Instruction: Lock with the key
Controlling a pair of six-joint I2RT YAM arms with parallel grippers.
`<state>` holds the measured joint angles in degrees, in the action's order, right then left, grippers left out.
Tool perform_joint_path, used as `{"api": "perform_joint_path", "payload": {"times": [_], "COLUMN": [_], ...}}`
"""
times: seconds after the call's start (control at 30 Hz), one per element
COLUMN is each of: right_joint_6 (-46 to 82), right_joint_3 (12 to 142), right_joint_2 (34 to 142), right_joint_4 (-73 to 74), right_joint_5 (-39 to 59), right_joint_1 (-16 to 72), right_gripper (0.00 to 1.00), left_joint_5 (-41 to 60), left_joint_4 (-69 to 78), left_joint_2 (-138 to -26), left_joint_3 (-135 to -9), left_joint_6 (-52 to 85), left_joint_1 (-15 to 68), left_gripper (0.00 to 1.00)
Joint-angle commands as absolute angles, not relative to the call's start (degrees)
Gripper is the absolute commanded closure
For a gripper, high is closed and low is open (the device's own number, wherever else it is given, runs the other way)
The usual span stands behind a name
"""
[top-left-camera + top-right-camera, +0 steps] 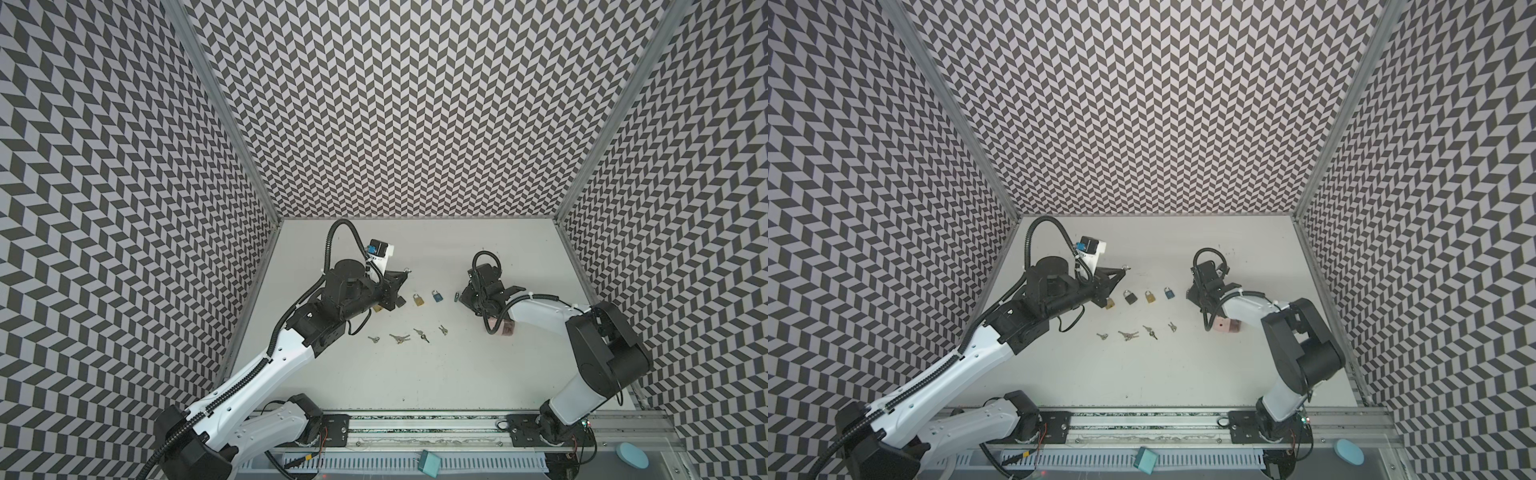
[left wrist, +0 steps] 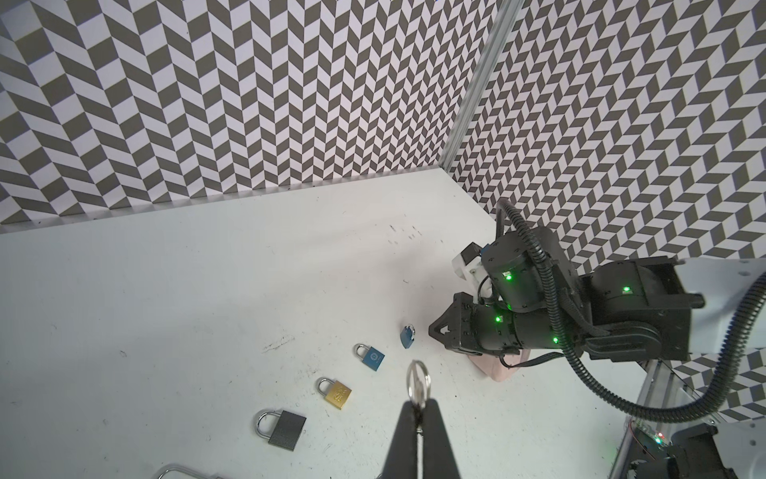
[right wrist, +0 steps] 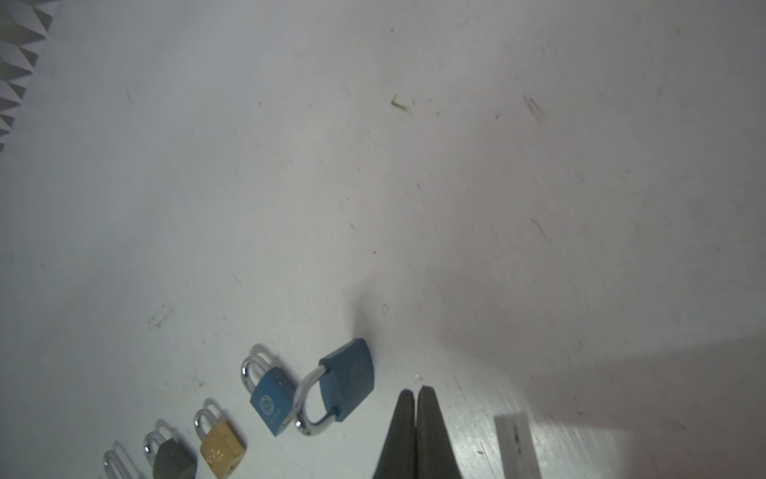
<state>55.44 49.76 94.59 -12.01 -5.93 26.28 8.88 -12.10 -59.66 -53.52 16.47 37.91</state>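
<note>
Left gripper (image 2: 418, 404) is pinched shut on the key (image 2: 418, 392), in the air on the side of the gold padlock (image 2: 338, 394) toward the back wall (image 1: 415, 124); right gripper (image 3: 415, 392) is closed on nothing, tips just beside the dark blue padlock (image 3: 348, 381), two places along the row from the gold padlock. Expect the key to be light, stiff and slick, apt to swivel in a pinch, so clamp its flat bow; the padlock looks dense and tippy, so take its flat body faces. Key's long axis seems in line with the fingers, ring outward, blade hidden; padlock looks tipped up on an edge, shackle toward the gold padlock
</note>
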Motion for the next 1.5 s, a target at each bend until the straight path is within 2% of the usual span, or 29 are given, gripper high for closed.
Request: {"api": "perform_joint_path", "payload": {"times": [0.0, 0.1, 0.2, 0.23, 0.27, 0.33, 0.5, 0.6, 0.87, 1.03, 1.13, 1.33, 1.47], "right_joint_6": [54.43, 54.31, 53.74, 53.10, 52.33, 51.04, 50.68, 50.63, 51.19, 52.38, 52.41, 52.75, 53.26], "right_joint_3": [50.42, 51.35, 52.04, 51.86, 51.20, 49.58, 47.81, 46.92, 46.50, 47.55, 48.62, 50.14, 50.34], "right_joint_2": [95.07, 95.43, 94.64, 94.15, 93.64, 93.34, 93.55, 92.45, 88.32, 92.47, 93.60, 94.70, 95.33], "right_joint_4": [-9.46, -6.54, -2.59, -0.82, 1.70, 6.16, 8.67, 7.99, -4.45, -5.75, -4.57, -5.03, -4.92], "right_joint_5": [-2.67, 3.01, 3.58, 2.40, 0.59, -1.07, 3.42, 2.55, -7.59, -1.91, -0.55, 0.21, 0.78], "right_joint_1": [26.31, 26.35, 26.34, 26.33, 26.37, 26.09, 25.29, 25.39, 26.22, 26.36, 26.68, 26.84, 26.81], "right_gripper": [1.00, 1.00, 1.00, 0.97, 0.89, 0.86, 0.85, 0.86, 1.00, 1.00, 1.00, 1.00, 1.00], "left_joint_5": [9.53, 9.58, 9.28, 9.30, 9.20, 9.17, 8.67, 8.53, 8.56, 8.42, 10.17, 23.01, 26.37], "left_joint_4": [-11.29, -11.21, -11.37, -11.35, -11.34, -11.24, -11.47, -11.39, -11.16, -10.92, -10.93, -10.90, -10.80], "left_joint_2": [-59.57, -59.33, -59.29, -59.25, -59.15, -59.08, -58.80, -58.76, -58.98, -59.82, -60.60, -63.60, -64.89], "left_joint_3": [-53.04, -52.89, -52.91, -52.95, -52.83, -52.73, -52.65, -52.56, -52.47, -52.65, -52.39, -50.05, -49.31], "left_joint_6": [16.96, 17.05, 17.05, 17.05, 17.13, 17.23, 17.23, 17.31, 17.49, 18.22, 22.01, 28.70, 29.75], "left_joint_1": [38.18, 38.19, 38.19, 38.19, 38.23, 38.17, 38.23, 38.14, 37.96, 37.92, 34.52, 21.57, 18.75], "left_gripper": [1.00, 1.00, 1.00, 1.00, 1.00, 1.00, 1.00, 1.00, 1.00, 1.00, 1.00, 1.00, 1.00]}}
